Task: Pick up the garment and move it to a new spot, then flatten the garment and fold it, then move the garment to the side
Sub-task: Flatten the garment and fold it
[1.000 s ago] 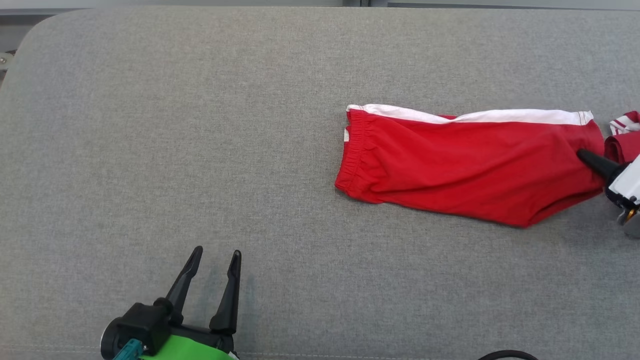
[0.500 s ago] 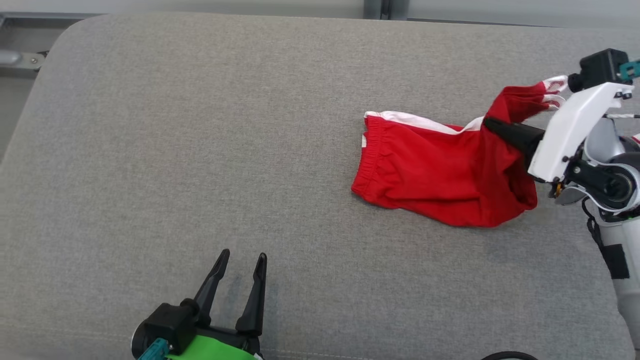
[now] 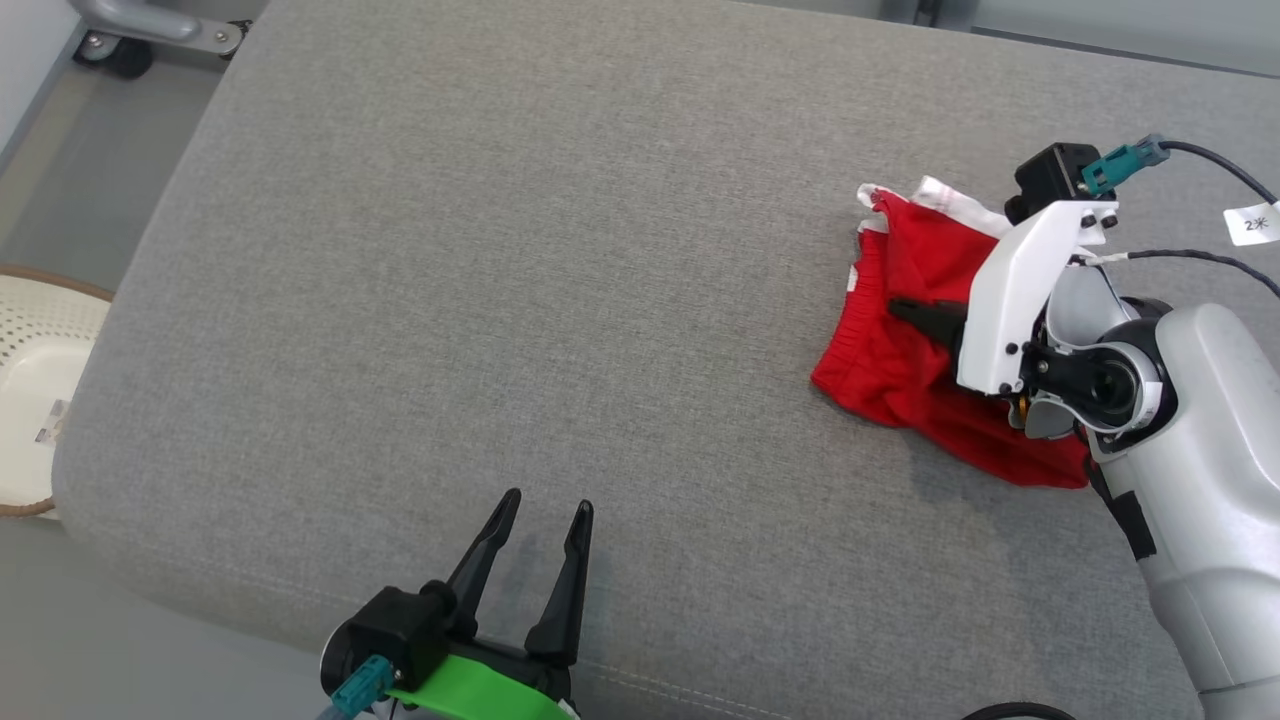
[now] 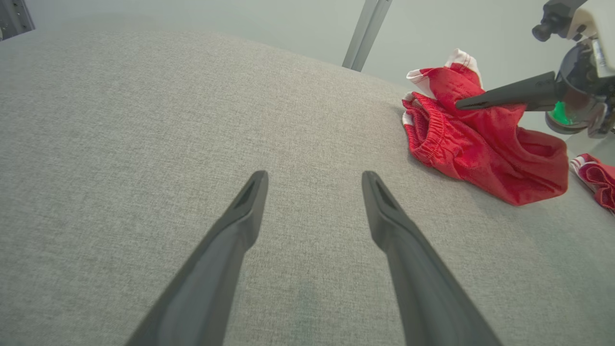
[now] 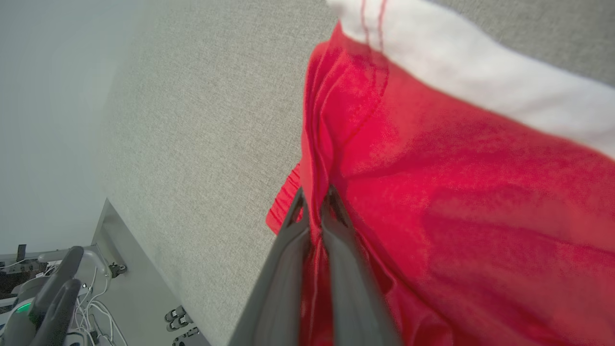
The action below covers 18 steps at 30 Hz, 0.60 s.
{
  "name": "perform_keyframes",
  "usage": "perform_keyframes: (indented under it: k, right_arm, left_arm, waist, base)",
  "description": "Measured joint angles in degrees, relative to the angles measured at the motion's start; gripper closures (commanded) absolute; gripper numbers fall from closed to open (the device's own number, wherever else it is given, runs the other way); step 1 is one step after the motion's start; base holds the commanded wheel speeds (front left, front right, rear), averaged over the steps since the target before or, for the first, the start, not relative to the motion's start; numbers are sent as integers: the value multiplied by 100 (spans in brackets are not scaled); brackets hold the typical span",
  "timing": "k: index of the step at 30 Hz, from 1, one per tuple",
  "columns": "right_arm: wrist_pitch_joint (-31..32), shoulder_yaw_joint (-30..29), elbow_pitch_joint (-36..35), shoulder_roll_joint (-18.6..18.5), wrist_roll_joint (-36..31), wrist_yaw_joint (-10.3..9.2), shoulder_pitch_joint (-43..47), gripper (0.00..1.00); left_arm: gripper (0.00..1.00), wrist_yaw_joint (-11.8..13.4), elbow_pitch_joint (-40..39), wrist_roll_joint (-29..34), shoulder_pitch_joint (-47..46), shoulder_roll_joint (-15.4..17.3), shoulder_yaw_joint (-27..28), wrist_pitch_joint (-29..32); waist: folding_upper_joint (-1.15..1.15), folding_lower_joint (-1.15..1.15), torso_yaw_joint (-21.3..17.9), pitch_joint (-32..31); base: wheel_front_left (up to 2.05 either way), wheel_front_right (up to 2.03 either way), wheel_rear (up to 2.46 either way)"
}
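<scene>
The red garment [image 3: 880,370] with white trim lies bunched at the right of the head view on the grey desk [image 3: 500,250], one fold raised. The right tool [image 3: 897,306] is clamped on that fold. The left tool [image 3: 545,520], fingers apart, hovers at lower middle, well apart from the cloth

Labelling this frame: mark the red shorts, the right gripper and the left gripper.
red shorts [image 3: 880,375]: head view, red fabric near the waistband.
right gripper [image 5: 314,202]: right wrist view, between its fingertips, shut on the shorts.
left gripper [image 4: 314,179]: left wrist view, between its open fingertips.
</scene>
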Motion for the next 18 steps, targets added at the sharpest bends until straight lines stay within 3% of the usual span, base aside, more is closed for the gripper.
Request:
perform_keyframes:
  k: [8,9,10,11,12,18]
  right_arm:
    - [-22,134,406,157,-140,0,-16,100]
    - [-48,152,421,166,-140,0,-16,93]
    - [-58,177,436,174,-138,0,-16,74]
    - [-86,197,446,189,-133,0,-16,49]
    - [-122,237,438,197,-134,0,-16,0]
    - [-398,755,-192,142,81,1,14,0]
  left_arm:
    - [0,-5,27,-29,10,-11,1,0]
    - [0,-5,29,-29,10,-11,4,0]
    - [0,-5,30,-29,10,-12,14,0]
    - [0,-5,31,-29,11,-12,33,0]
    - [0,-5,30,-29,11,-12,58,-1]
    - [0,-7,10,-5,52,-21,270,-1]
  waist:
    - [0,0,263,-23]
    - [0,0,255,-21]
    - [0,0,241,-21]
    - [0,0,220,-23]
    - [0,0,195,-25]
    - [0,0,-69,-51]
  base:
    - [0,0,0]
    - [0,0,0]
    - [0,0,0]
    - [0,0,0]
    - [0,0,0]
    - [0,0,0]
